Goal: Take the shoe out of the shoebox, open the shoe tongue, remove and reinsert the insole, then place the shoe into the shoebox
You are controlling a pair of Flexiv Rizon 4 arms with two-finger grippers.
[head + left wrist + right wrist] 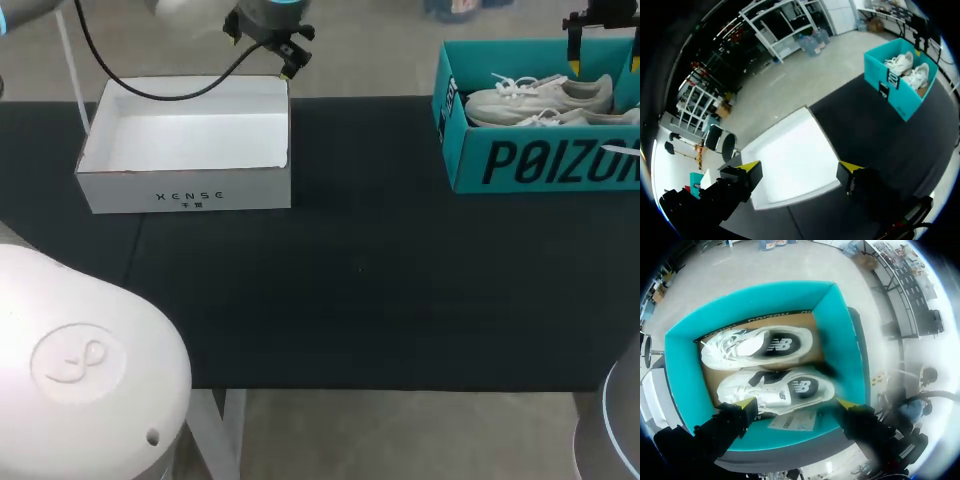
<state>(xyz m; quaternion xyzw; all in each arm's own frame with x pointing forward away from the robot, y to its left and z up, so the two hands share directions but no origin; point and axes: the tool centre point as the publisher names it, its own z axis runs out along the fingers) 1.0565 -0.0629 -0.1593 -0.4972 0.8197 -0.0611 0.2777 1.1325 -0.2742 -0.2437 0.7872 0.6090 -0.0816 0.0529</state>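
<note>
Two white shoes (765, 347) lie in the teal shoebox (520, 160) at 2 o'clock, right hand (795, 402) open above; left hand (800, 167) open over the white box (185, 190) at 10 o'clock.

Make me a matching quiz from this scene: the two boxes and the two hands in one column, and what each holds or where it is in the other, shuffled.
1. white box
2. teal box
3. left hand
4. right hand

A. open, above the shoes
B. empty inside
C. holds two shoes
D. open, over the white box

Pairs: 1-B, 2-C, 3-D, 4-A.
</note>
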